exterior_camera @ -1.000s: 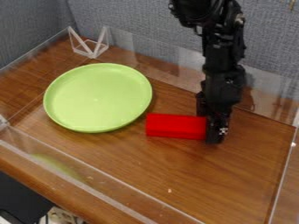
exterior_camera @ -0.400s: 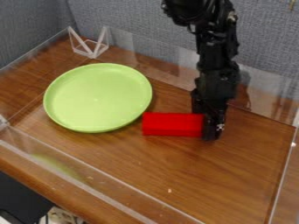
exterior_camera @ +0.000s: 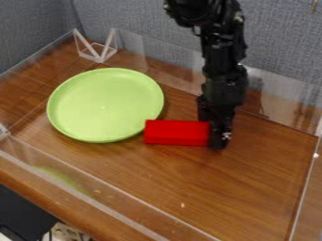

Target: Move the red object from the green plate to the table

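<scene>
I have the block [exterior_camera: 175,132] moving left with my claw, at the plate's [exterior_camera: 105,104] lower-right rim. Its left end overlaps that rim in view; I cannot tell from here whether they touch. It lies lengthwise, at an angle to the counter's front edge, a little right of the middle.

My claw [exterior_camera: 219,137] points straight down at the block's right end, its tip low against the counter. The fingers look dark and run together in this view, so I cannot tell whether they are released or clenched on the block's end; the claw is right against the block there.

The plate is bare, resting on the left half of the counter, nearer the back-left corner than the front. Behind it, in the back-left corner, a small clear wire-like stand [exterior_camera: 96,44] sits against the acrylic wall [exterior_camera: 151,212]. The arm [exterior_camera: 217,56] rises from the claw toward the back edge.
</scene>
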Available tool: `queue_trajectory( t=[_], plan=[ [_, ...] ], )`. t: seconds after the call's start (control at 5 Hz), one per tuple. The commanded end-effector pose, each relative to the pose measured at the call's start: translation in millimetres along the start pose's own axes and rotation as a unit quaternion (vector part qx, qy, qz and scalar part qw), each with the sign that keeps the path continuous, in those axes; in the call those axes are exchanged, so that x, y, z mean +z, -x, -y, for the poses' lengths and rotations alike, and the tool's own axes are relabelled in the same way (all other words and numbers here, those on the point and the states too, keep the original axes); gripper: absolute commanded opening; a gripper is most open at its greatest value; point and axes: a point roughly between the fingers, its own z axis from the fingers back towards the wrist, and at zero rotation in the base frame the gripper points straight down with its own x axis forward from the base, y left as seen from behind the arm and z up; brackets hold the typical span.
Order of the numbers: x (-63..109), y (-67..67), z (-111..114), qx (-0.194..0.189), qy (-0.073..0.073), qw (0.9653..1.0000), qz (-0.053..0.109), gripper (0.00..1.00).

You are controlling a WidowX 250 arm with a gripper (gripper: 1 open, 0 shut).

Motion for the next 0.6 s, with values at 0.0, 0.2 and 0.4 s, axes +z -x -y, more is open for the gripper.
queue_trajectory(
  t=[0.0, 0.2, 0.4],
  plan=[
    [13.2, 23.3, -14, 0.005, -0.009, 0.9999, 0.003, 0.0],
    [20.1, 32.1, -9, -0.008, -0.009, 0.9999, -0.006, 0.0],
    [19.3, 36.7, -6, -0.02, -0.008, 0.9997, -0.009, 0.0]
  ],
)
